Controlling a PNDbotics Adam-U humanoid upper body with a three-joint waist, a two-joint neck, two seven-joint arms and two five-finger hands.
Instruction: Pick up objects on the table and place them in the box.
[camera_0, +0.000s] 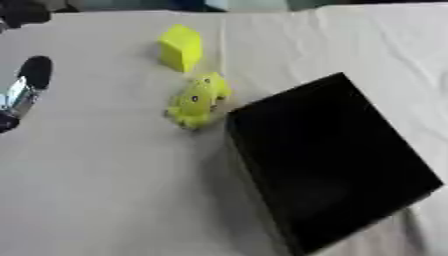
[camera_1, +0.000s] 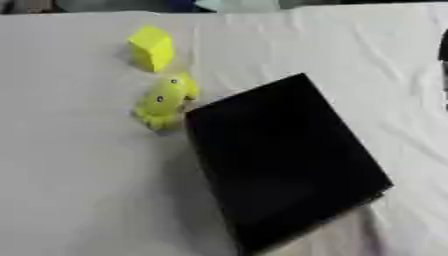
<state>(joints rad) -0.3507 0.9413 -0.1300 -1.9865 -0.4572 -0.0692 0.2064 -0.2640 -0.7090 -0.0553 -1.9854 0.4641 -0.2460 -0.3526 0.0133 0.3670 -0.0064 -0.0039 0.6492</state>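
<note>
A black box (camera_0: 332, 165), open at the top and turned askew, sits on the white cloth-covered table (camera_0: 96, 190) at centre-right. Just beside its upper-left corner lies a yellow-green toy with dark spots (camera_0: 199, 99), and a yellow block (camera_0: 181, 47) stands a little farther up the table, apart from the toy and outside the box. The left hand (camera_0: 24, 90) shows only at the left edge as a black and silver part, away from all objects, and whether its fingers are spread or curled cannot be told.
</note>
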